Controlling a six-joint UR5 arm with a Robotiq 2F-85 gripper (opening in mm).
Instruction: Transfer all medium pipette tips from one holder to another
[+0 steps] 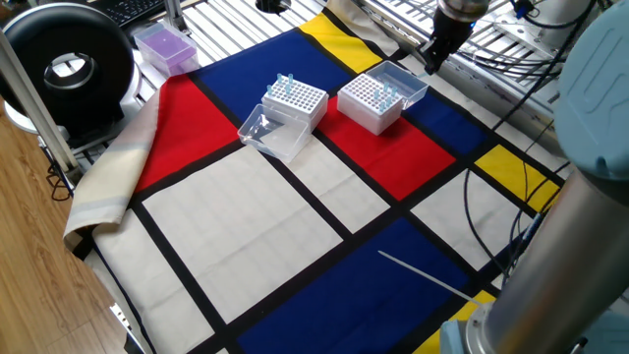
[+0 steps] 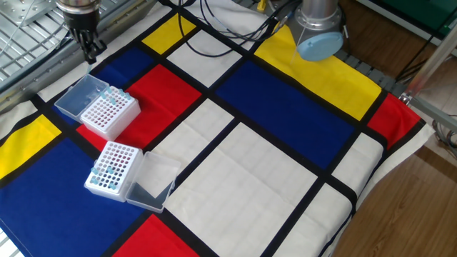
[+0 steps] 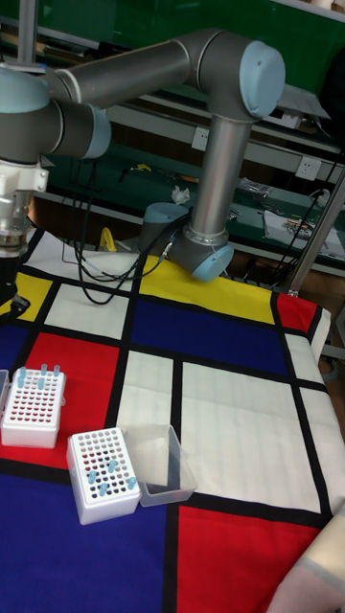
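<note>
Currently, working left to right in the one fixed view, a purple tip box [image 1: 165, 46] sits well apart on the bench, then the first white tip rack [image 1: 295, 102] stands with its clear lid [image 1: 272, 136] open toward the front, then the second white tip rack [image 1: 371, 100], and my gripper [image 1: 429, 65] hovers just beyond that rack's far edge. The medium pipette tips [image 1: 285, 87] stand in both racks, some in each [image 1: 384, 93]. My claw is clenched; the fingers look close together and no tip is visible between them. For the next pick, I judge that I should centre over one tip, descend vertically, and keep clear of neighbouring tips.
</note>
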